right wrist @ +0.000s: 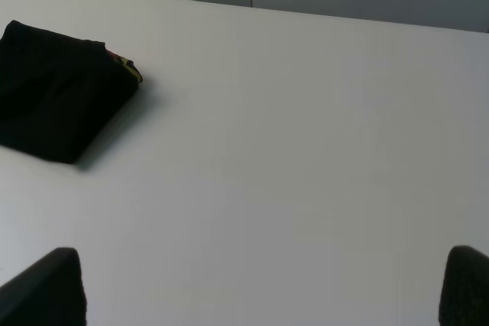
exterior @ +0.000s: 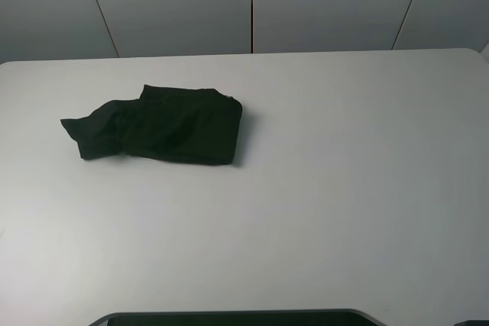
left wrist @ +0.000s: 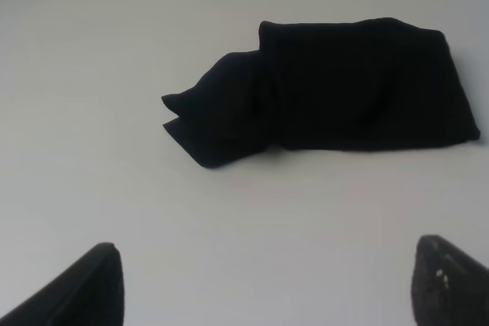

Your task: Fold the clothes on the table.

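Observation:
The black T-shirt (exterior: 176, 126) lies folded into a compact bundle on the left part of the white table (exterior: 344, 188), with one sleeve sticking out to the left. In the left wrist view the T-shirt (left wrist: 336, 89) lies ahead of my left gripper (left wrist: 267, 284), which is open, empty and apart from it. In the right wrist view the T-shirt (right wrist: 57, 93) is far off to the side, with a bit of red and yellow print at its edge. My right gripper (right wrist: 256, 288) is open and empty over bare table. Neither gripper shows in the exterior high view.
Grey wall panels (exterior: 252, 5) stand behind the table's far edge. A dark curved part of the robot base (exterior: 229, 318) shows at the near edge. The table's rounded far corners are in view.

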